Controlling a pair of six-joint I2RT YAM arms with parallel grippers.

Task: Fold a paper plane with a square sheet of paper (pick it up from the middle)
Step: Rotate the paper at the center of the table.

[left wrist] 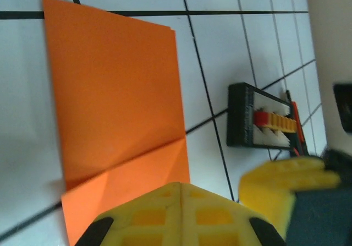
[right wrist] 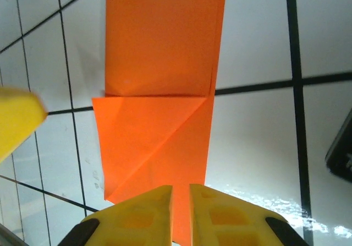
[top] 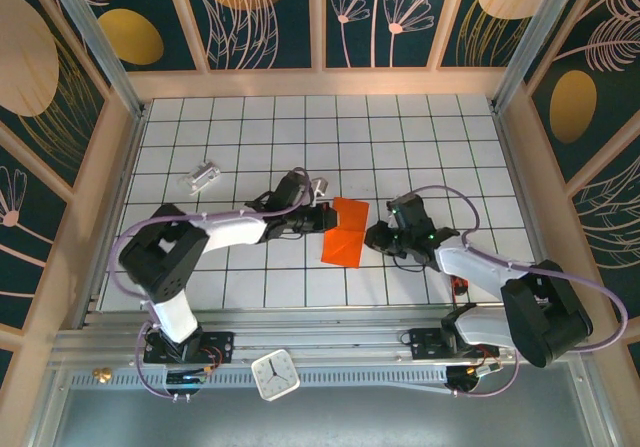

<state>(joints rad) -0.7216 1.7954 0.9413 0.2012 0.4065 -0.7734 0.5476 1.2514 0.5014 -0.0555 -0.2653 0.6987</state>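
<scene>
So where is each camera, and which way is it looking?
Top: sits high behind the arms and looks down at the table; both arms show, with the left gripper and right gripper at the orange paper.
Left wrist: rides the left arm and looks down past its yellow fingers at the paper and a black tray.
Right wrist: rides the right arm and looks down past its yellow fingers at the paper.
Shared: all three see the paper.
</scene>
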